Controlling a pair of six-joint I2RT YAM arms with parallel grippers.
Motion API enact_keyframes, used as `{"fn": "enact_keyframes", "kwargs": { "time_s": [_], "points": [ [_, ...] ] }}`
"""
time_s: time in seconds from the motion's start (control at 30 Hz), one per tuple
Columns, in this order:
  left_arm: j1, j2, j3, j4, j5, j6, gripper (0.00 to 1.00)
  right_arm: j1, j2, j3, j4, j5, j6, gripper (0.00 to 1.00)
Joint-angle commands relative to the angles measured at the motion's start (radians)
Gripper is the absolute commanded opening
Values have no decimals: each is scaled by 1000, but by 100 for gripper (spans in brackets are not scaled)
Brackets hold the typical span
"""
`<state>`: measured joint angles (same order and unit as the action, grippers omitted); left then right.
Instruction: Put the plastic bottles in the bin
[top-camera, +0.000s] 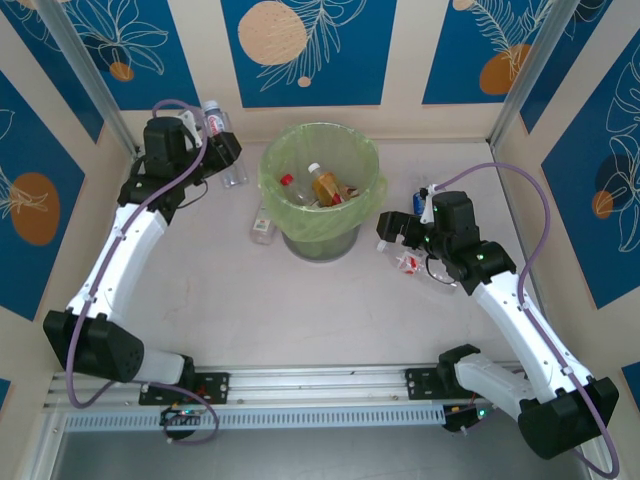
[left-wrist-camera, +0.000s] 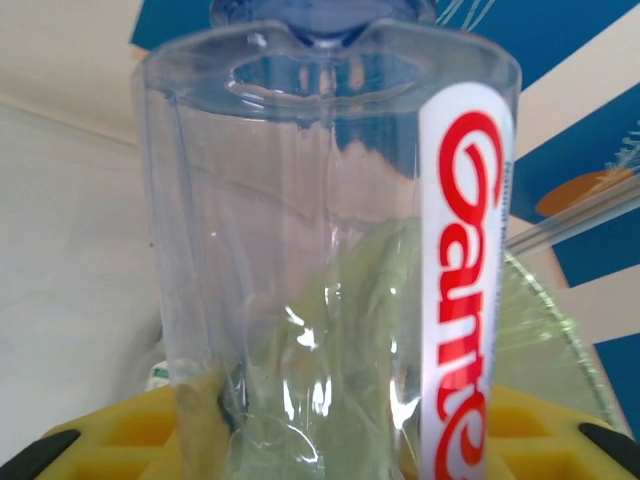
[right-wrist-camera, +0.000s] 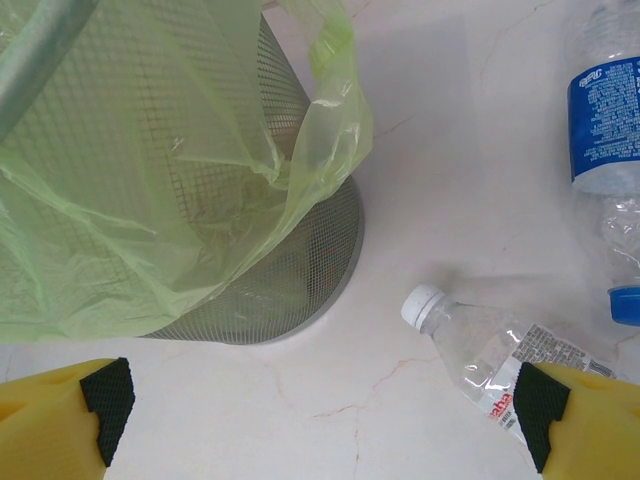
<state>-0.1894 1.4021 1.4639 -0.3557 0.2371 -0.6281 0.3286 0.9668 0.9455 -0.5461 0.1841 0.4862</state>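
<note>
Plastic bottles (top-camera: 410, 262): in three places: some inside the bin, one in my left hand, the others loose on the worktop.
Bin (top-camera: 300, 238): a round grey mesh wastebasket lined with a lime-green bag. It stands mid-worktop between my two arms. My right wrist camera looks at its mesh wall (right-wrist-camera: 300, 250) with the bag hanging over it.
Inside the bin: an amber bottle (top-camera: 326, 186) with a white cap, and near it a red-capped bottle (top-camera: 288, 181). I cannot make out what else lies in there.
Left hand (top-camera: 220, 152): clamped on a clear bottle (top-camera: 215, 122), left of the bin near the back wall and apart from the rim.
Clear bottle, close up (left-wrist-camera: 300, 250): it has a white strip label with red lettering and a blue cap at the top. My yellow fingers (left-wrist-camera: 110, 440) sit on either side of its middle. I cannot tell whether its base touches the worktop.
Right hand (top-camera: 405, 248): spread wide and holding nothing, well above the worktop to the right of the bin.
White-capped bottle (right-wrist-camera: 480, 355): crumpled and clear with a red-and-white label, lying on its side. Its cap points toward the bin and its other end is behind my right finger.
Blue-labelled bottle (right-wrist-camera: 605, 120): clear, lying on the worktop near the white-capped one, with a blue cap at its near end.
Small bottle (top-camera: 262, 228): clear, on the worktop just beside the bin's left side.
Worktop (top-camera: 300, 320): pale, with faint veins like marble.
</note>
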Motion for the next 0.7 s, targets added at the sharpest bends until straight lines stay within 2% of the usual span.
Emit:
{"fn": "enact_keyframes", "kwargs": {
  "time_s": [0.0,0.3,0.5,0.67],
  "points": [
    [-9,26,66,87,104,-11,44,-5,-4,-7,1,3,22,100],
    [-107,136,212,137,96,143,45,-5,-8,-4,-11,1,28,100],
    [-182,227,338,102,103,410,45,-4,-9,4,-22,3,25,100],
    [-241,272,376,80,113,695,46,-7,-10,9,-25,5,17,100]
  ]
}}
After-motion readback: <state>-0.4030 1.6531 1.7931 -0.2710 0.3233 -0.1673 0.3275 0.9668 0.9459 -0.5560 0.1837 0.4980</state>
